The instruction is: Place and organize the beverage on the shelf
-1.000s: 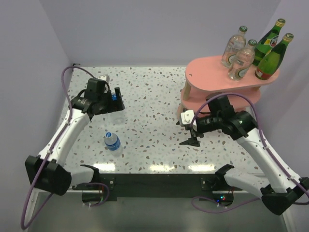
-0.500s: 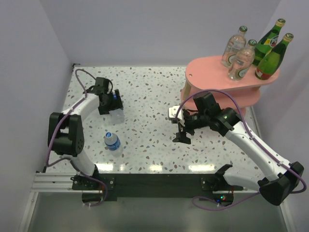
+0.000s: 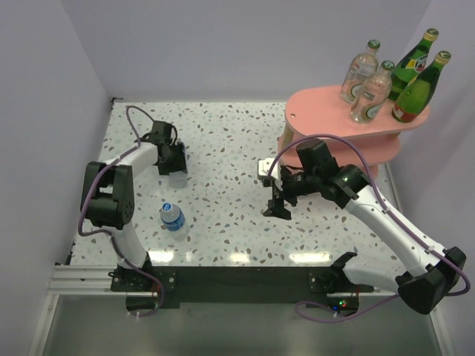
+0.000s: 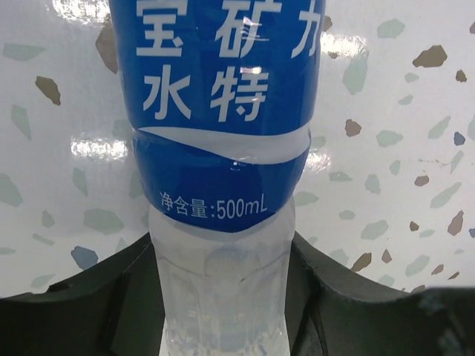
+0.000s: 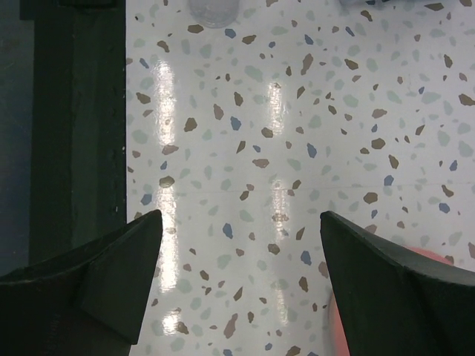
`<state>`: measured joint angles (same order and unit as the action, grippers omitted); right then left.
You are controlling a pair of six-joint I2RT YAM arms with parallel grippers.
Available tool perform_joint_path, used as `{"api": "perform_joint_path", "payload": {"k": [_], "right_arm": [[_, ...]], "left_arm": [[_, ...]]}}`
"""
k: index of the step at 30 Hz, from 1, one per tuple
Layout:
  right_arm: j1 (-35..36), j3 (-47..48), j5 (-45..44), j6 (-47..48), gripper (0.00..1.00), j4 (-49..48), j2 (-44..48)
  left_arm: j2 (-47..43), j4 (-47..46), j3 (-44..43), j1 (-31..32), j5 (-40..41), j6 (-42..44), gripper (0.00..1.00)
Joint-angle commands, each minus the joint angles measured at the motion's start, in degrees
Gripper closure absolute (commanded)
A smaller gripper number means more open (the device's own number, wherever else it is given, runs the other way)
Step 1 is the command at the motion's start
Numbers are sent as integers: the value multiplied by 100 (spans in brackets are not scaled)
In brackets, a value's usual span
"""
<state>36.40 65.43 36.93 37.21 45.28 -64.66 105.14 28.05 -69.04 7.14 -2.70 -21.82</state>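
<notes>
A clear plastic bottle with a blue label [image 4: 223,111] fills the left wrist view, and my left gripper [image 4: 223,297] is shut on its clear lower body with a black jaw pressed against each side. From above, that gripper [image 3: 172,158] covers most of this bottle [image 3: 179,178] at the table's left. A second blue-labelled bottle [image 3: 172,217] stands upright nearer the front. My right gripper [image 3: 278,200] hangs open over bare table at mid-right, its fingers [image 5: 82,289] wide apart and holding nothing. The pink shelf [image 3: 326,111] carries two clear green-capped bottles [image 3: 361,70] and two dark green ones [image 3: 413,63] on its top tier.
The shelf's lower tiers [image 3: 386,148] sit behind my right arm. Lilac walls close in the back and both sides. A dark strip [image 3: 237,278] runs along the table's near edge.
My left gripper has dropped over the lying bottle and closed on it. The right gripper has drawn left, away from the shelf, and opened a little wider.
</notes>
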Motion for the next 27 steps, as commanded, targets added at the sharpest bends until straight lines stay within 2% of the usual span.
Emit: {"api": "perform_joint_path", "payload": {"k": [1,5,10,12,16,21,22,24,27], "right_arm": [[34,303,103,-450,10,-230,-143],[112,593,219,-882,10,-300,-432],[314,1321,297,-1504,9,-309,-1055],[367,1734,324,-1803,9,-413,-1267],[385,2447,228,-3206,9,-888,-1707],[394,2949,-519,-4826,7,-2107,-2023],[403,3089,-885,-5281,1,-2276,-2067],[420,3221,-1186,-5627,1,-2662,-2199],[455,3869,-1583,-6215,1,-2744,-2558]], "left_arm": [[-1055,-1149,249,-28,-195,643,100],[-2005,-2083,1012,-28,-985,1248,100],[-3016,-3373,1629,-28,-1952,1462,100],[-3314,-3613,1762,-28,-2313,1549,100],[-3667,-4131,1815,-28,-2683,1673,100],[-4036,-4676,1797,-19,-3254,1506,100],[-4080,-4851,1788,-2,-3350,1427,100],[-4220,-5028,1788,85,-3483,1190,100],[-4414,-5397,1806,331,-3483,952,100]]}}
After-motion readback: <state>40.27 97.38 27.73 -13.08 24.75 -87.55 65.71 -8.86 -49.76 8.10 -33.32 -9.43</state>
